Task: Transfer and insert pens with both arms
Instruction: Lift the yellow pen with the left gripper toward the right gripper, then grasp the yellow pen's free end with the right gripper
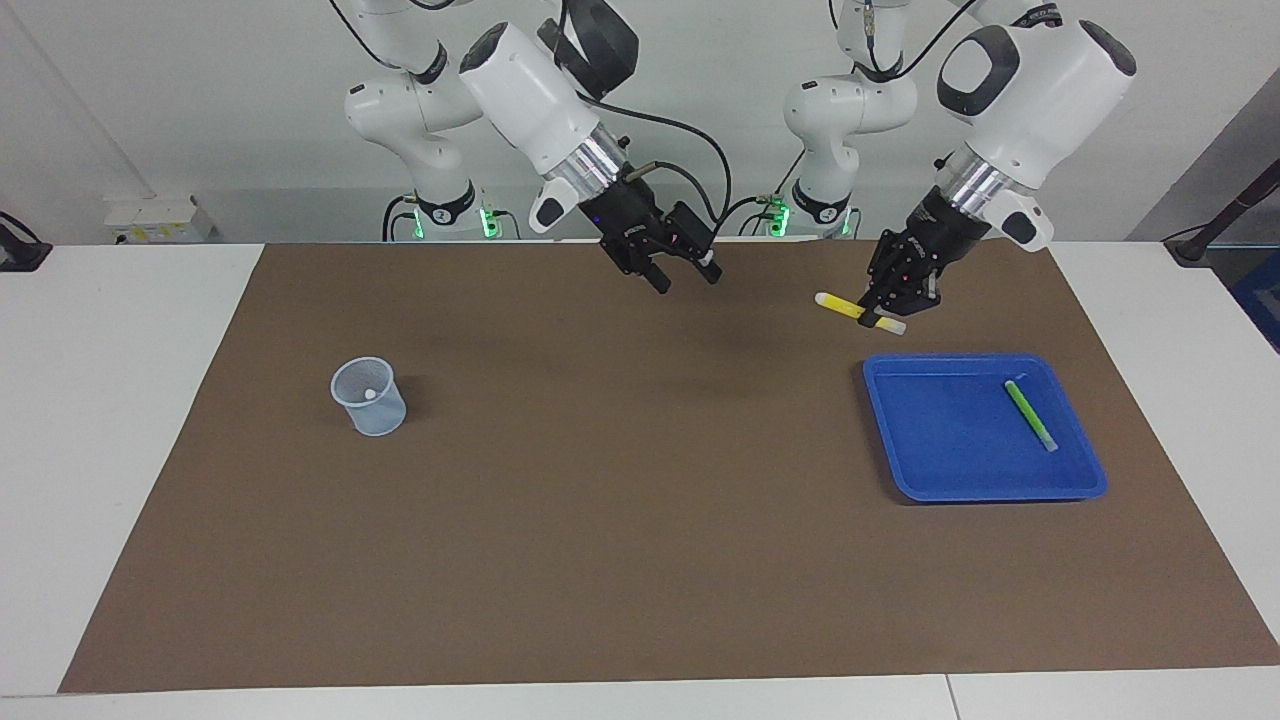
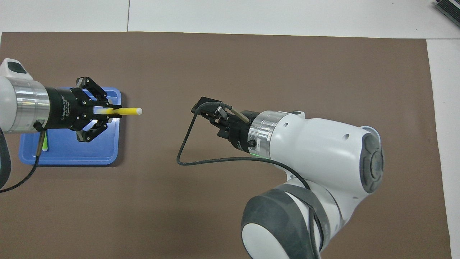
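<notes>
A clear cup [image 1: 369,396] is standing on the brown mat [image 1: 640,560] toward the right arm's end. The right gripper [image 1: 683,271] is hanging over the mat's middle, jaws apart. The left gripper [image 1: 893,303] is gripping the yellow pen [image 1: 842,306] (held level, in the air). The green pen [image 1: 1031,415] is lying in the blue tray [image 1: 930,480].

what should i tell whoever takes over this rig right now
Left gripper: shut on the yellow pen, held level in the air near the blue tray.
Right gripper: empty, over mid-mat, seemingly waiting for the handover.
Green pen: lies in the tray.
Cup: at the right arm's end; a pale tip shows inside, possibly a pen.
Left: hand over and insert yellow, then green.
</notes>
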`<move>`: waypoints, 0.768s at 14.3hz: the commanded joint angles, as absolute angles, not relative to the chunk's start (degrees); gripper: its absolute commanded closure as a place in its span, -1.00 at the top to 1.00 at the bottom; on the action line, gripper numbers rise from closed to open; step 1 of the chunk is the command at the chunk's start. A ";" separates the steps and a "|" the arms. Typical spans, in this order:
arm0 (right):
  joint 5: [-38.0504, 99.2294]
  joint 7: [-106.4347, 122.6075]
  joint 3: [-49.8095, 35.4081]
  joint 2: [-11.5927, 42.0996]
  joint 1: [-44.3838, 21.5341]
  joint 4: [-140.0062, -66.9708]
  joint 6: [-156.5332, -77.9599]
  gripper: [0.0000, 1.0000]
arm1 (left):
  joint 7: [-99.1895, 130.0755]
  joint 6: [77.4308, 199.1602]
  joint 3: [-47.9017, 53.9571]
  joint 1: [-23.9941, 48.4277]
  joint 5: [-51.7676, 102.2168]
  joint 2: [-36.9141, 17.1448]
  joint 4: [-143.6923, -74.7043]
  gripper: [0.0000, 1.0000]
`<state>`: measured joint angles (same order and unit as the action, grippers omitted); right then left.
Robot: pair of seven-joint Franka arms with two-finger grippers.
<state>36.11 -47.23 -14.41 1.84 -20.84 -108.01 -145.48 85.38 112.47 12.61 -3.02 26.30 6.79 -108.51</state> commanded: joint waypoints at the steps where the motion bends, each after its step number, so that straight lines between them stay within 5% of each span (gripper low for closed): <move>1: 37.62 -49.13 -14.41 2.55 -23.10 -107.93 -148.87 1.00 | 88.85 110.92 11.87 -0.97 27.07 10.10 -110.57 -1.00; 11: 37.71 -57.65 -14.41 5.36 -28.91 -103.98 -156.80 1.00 | 94.65 111.09 12.13 2.99 26.98 12.74 -111.80 -1.00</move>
